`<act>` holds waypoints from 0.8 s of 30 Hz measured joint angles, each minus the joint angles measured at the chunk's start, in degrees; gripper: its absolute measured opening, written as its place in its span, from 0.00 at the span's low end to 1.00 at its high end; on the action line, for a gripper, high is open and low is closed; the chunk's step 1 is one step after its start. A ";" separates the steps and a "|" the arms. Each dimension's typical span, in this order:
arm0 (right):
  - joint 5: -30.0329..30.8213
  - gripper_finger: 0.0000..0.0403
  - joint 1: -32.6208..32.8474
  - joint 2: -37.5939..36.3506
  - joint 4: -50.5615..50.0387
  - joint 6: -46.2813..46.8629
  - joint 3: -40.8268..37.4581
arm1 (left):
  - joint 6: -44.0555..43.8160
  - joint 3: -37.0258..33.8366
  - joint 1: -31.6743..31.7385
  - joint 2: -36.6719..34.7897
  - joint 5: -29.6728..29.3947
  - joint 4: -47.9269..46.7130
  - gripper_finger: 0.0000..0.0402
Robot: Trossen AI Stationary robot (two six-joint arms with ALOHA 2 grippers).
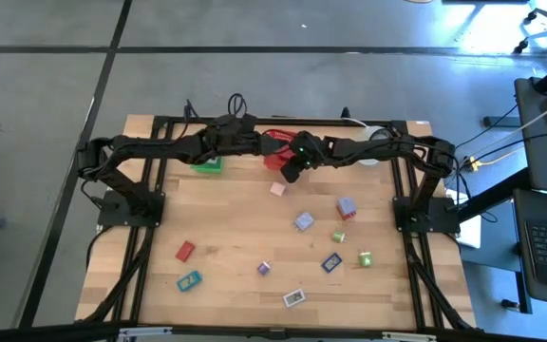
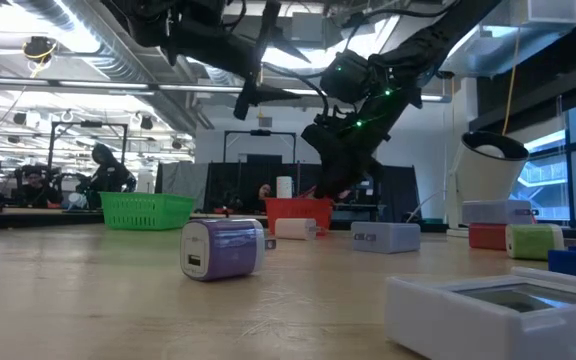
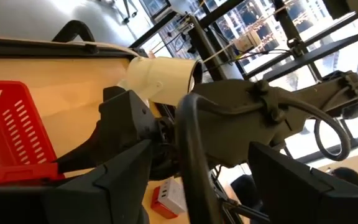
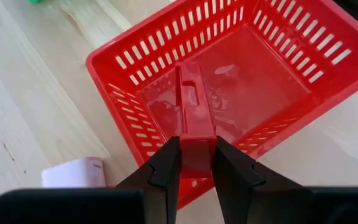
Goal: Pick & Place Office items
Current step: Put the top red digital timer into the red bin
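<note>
My right gripper is shut on a red oblong piece over the red mesh basket, at the table's far middle. In the low view it hangs just above the basket. My left gripper stands open and holds nothing, high beside the right arm. A pink block lies on the table by the basket's near side. Other office items lie flat across the near half: lavender, green, blue, red, teal, white. My right gripper pinches the red piece by its near end between its two fingers. The fingers slant down from the table's right and near side and lie along the piece. The piece sticks out ahead of them over the basket's floor. Whether it touches the basket, I cannot tell.
A green mesh basket stands at the far left of the red one. A white cup-like thing stands at the far right. Black frame rails run down both sides of the table. Bare wood lies at the near left.
</note>
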 joint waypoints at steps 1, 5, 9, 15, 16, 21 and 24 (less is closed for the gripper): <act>0.34 0.20 0.00 0.00 0.00 -0.05 0.00 | -0.04 0.00 0.34 -0.16 0.27 -0.23 0.65; 1.38 0.20 0.00 0.00 -0.04 -0.01 0.00 | 0.14 0.00 1.39 -0.61 0.33 -1.08 0.65; 1.34 0.20 0.00 0.00 -0.04 0.28 0.00 | 0.79 0.00 2.16 -0.74 0.36 -1.91 0.65; 1.33 0.20 0.00 0.00 -0.09 0.30 0.00 | 0.60 0.00 2.38 -0.74 0.42 -1.90 0.65; 1.33 0.20 0.00 0.00 -0.09 0.30 0.00 | 0.58 0.00 2.38 -0.74 0.46 -1.86 0.65; 1.33 0.23 0.00 0.00 -0.09 0.32 0.00 | 0.63 0.00 2.38 -0.74 0.46 -1.86 0.65; 1.33 0.29 0.00 0.00 -0.07 0.31 0.00 | 0.90 0.00 2.38 -0.74 0.46 -1.86 0.65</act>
